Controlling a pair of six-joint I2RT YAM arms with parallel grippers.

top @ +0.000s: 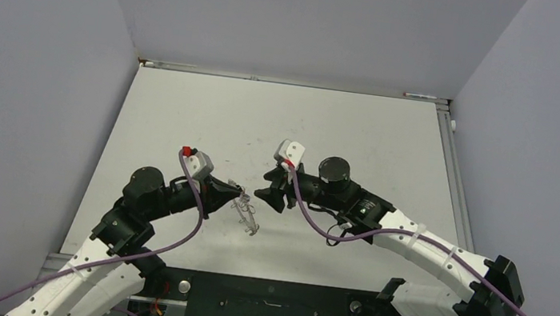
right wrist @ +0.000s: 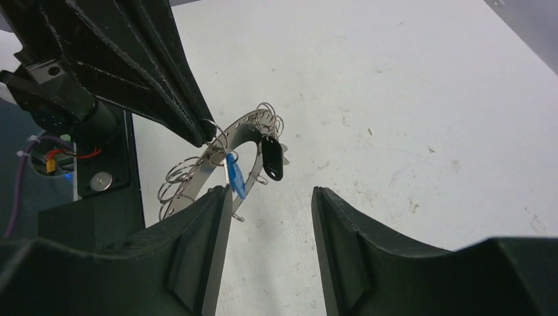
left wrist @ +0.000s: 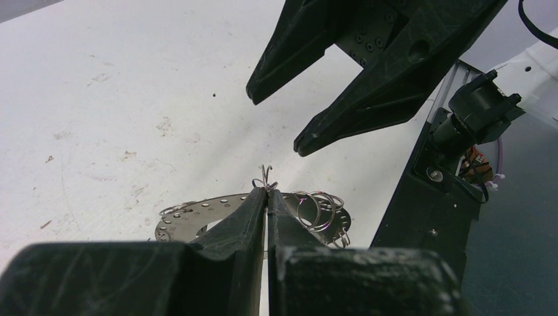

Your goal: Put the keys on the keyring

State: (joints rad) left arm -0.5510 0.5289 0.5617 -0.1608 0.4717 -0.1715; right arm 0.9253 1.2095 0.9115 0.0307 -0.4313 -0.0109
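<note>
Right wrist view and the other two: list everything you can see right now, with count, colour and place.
keyring: one, grey metal with wire loops, held up by the left gripper
black-headed key: one, black head, hanging at the keyring's edge
blue-headed key: one, blue head, hanging at the keyring beside the black-headed key
table: one, white, scuffed, under both arms
left gripper: one, black, shut on the keyring's edge
right gripper: one, black, open, facing the keyring, holding nothing
</note>
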